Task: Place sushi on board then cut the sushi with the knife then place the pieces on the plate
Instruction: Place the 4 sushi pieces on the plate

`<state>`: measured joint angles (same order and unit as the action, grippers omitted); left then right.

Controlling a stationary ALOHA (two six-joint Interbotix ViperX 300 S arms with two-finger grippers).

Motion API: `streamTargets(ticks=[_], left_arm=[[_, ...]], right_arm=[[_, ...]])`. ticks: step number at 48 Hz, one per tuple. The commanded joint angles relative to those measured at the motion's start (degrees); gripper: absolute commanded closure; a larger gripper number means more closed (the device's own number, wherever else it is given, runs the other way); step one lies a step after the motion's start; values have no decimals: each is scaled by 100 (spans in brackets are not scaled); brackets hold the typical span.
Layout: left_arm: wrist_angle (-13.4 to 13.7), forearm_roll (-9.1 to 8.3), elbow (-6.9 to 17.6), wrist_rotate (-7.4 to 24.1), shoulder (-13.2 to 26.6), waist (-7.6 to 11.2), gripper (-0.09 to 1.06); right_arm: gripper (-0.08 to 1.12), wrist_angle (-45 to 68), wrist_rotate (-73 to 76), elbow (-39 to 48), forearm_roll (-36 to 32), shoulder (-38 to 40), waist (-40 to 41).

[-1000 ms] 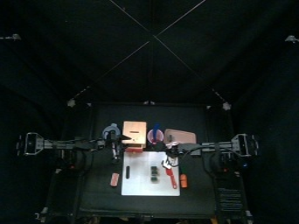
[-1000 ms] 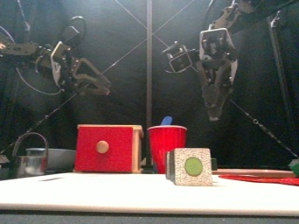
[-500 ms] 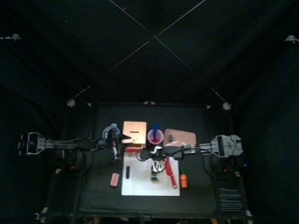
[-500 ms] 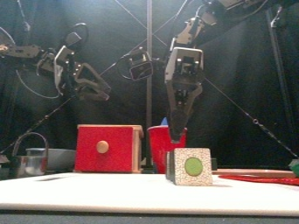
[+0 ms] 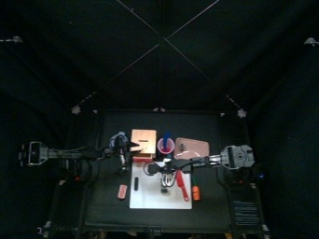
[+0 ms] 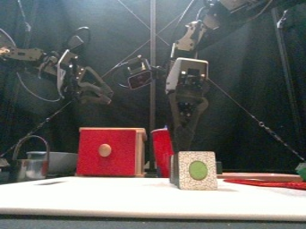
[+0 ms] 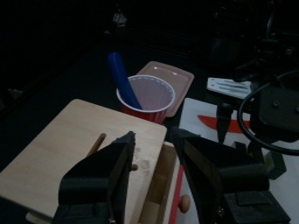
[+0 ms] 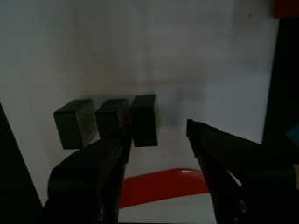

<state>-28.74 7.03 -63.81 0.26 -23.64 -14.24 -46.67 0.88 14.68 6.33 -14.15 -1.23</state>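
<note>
top view: the right claw (image 5: 167,173) hangs over the white board (image 5: 144,198), farther in than a second ago. front view: the sushi (image 6: 195,169) stands just below it. left wrist: the left claw (image 7: 160,138) is apart above the wooden box (image 7: 70,153). right wrist: jaws apart, red knife (image 8: 163,188) beneath; a skewed descent could topple the sushi.

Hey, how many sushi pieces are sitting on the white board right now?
3. The sushi blocks stand side by side in one row on the white board, beside the red knife, just ahead of the right gripper. None seems hidden.
</note>
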Motion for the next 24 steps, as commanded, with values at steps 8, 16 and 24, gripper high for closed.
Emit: streamTargets(ticks=[8,16,24], left_arm=[[-44,79,132,-9,0,-44,19],[-53,79,132,-9,0,-44,19],[-44,97,105,-9,0,-44,19]], right_arm=[[18,62,9,-105,-44,26,-88],[18,149,9,-35,-44,0,-44],[26,176,0,-18,-44,-44,-35]])
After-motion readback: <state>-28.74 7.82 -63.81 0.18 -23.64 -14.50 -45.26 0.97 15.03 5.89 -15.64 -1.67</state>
